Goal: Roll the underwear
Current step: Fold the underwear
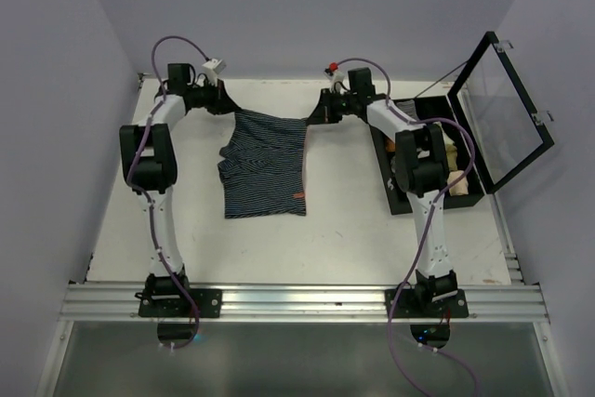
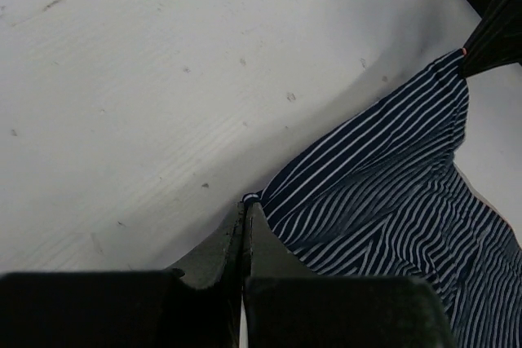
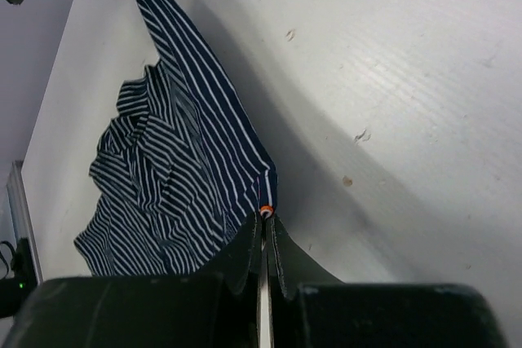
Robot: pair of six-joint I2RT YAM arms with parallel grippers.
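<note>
2 arms reach across the white desk (image 1: pixel 344 230) toward its far side, with the striped navy underwear (image 1: pixel 265 169) strung between them. The left gripper (image 2: pixel 247 205) is clenched on the garment's far left corner, its 2 fingers pressed together over a pinch of cloth. The right gripper (image 3: pixel 265 218) is likewise clamped tight on the far right corner, where a small orange spot shows at the fingertips. The far edge of the underwear is raised off the desk and pulled fairly taut from one gripper to the other. The rest hangs down toward the near side and lies on the desk, rumpled into folds on its left half. A small orange label (image 1: pixel 296 196) sits at the near right hem. On the desk's right side, just beyond the right arm, a black box (image 1: pixel 469 194) stands with its clear lid (image 1: pixel 507 109) swung open. The pale contents cannot be made out.
</note>
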